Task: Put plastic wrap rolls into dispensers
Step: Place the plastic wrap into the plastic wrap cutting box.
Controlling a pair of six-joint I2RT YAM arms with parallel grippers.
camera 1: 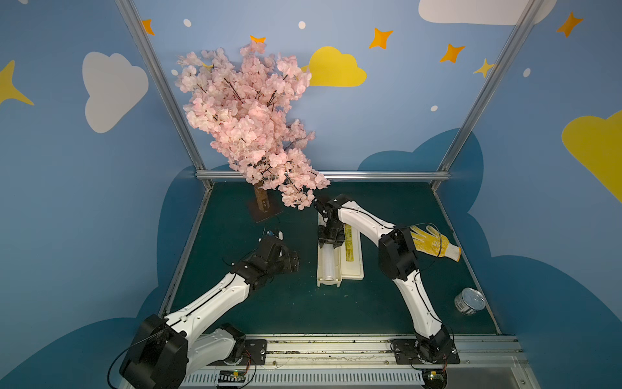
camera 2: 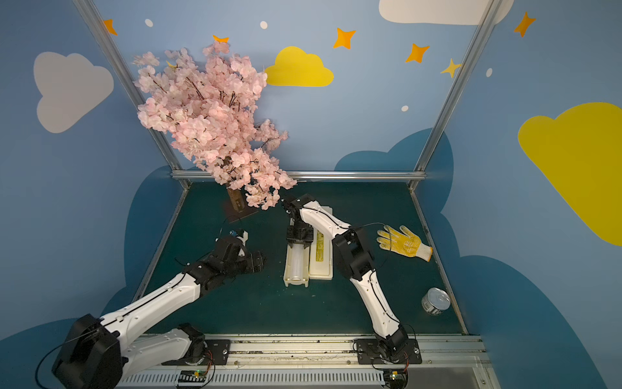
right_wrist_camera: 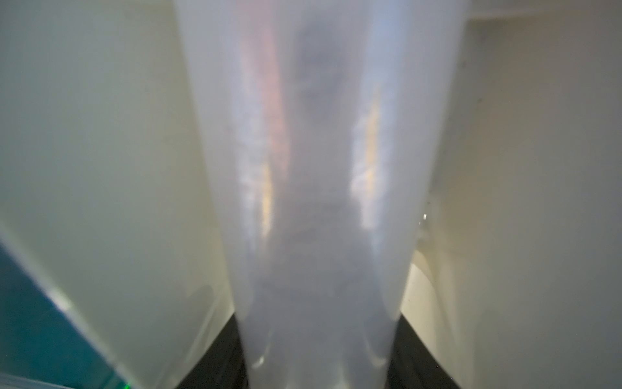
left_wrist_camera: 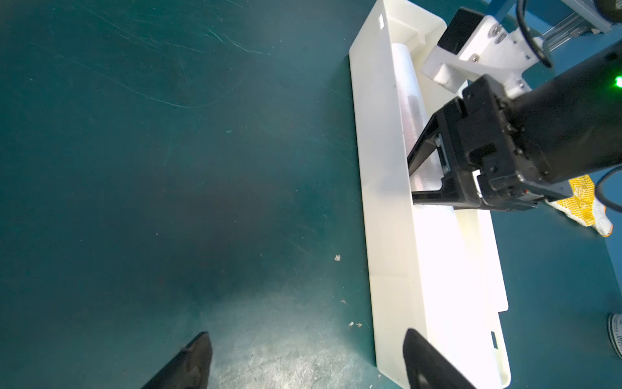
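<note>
While the left claw point(left_wrist_camera: 308, 336) hangs spread, the right claw point(camera 1: 330, 246) pinches the roll point(camera 1: 329, 266) in its dispenser point(camera 1: 356, 267).

Left arm point(camera 1: 215, 296) and right arm point(camera 1: 417, 303) wore glossy white shells between chunky black joints. Thin black cables point(camera 1: 202, 304) traced each shell. Fingers point(left_wrist_camera: 188, 363) were black. Screwed black base plates point(camera 1: 254, 350) met a silver rail point(camera 1: 336, 347). One green light point(left_wrist_camera: 618, 81) glowed.
</note>
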